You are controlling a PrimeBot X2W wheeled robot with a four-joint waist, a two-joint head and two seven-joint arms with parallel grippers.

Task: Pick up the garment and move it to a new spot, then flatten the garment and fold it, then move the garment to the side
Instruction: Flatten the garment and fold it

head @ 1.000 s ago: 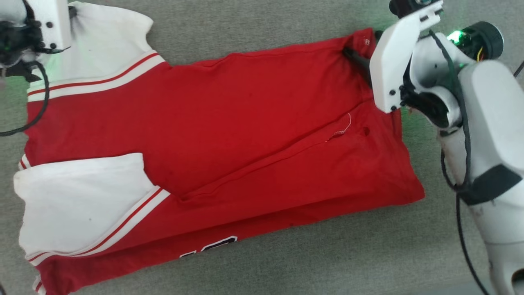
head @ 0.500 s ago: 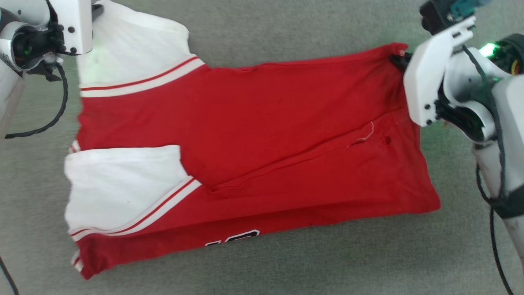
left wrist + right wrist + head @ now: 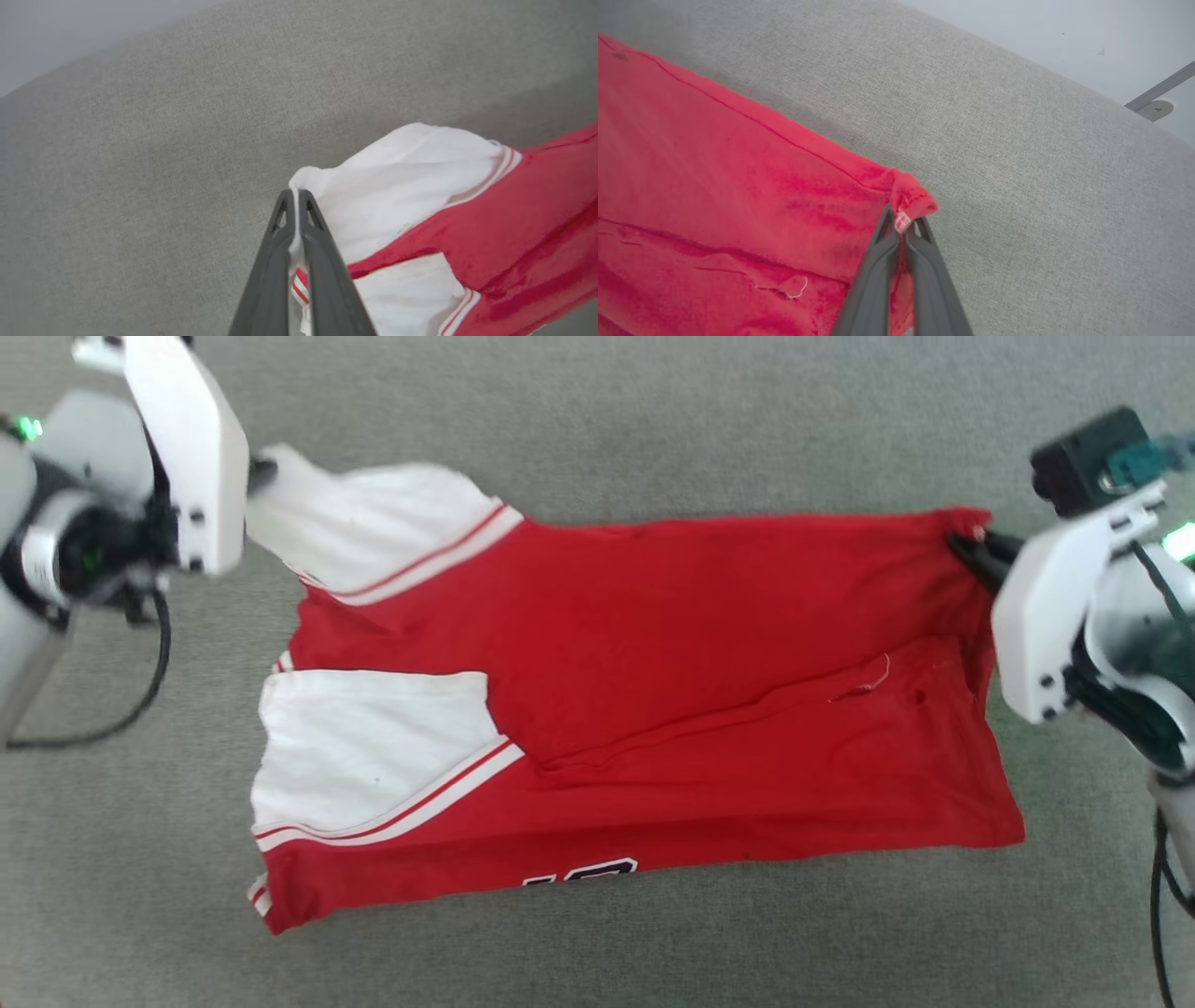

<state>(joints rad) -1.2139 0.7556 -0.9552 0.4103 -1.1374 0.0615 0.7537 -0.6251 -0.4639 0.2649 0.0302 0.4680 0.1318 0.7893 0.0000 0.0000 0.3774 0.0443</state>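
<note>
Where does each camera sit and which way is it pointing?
Head view: up on the head, looking down at the shirt on grey cloth; left gripper, right gripper at the sides.
Left wrist view: on that wrist, along its shut fingers, at the pinched white sleeve.
Right wrist view: on that wrist, along its shut fingers, at the pinched red hem corner.
Shared: all show the shirt.

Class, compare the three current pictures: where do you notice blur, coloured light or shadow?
Head view: left arm's white housing smeared, green glow at both side edges, garment evenly lit. Left wrist view: left gripper sharp, soft shadow on grey surface beyond the sleeve. Right wrist view: right gripper crisp, garment's red oversaturated.
</note>
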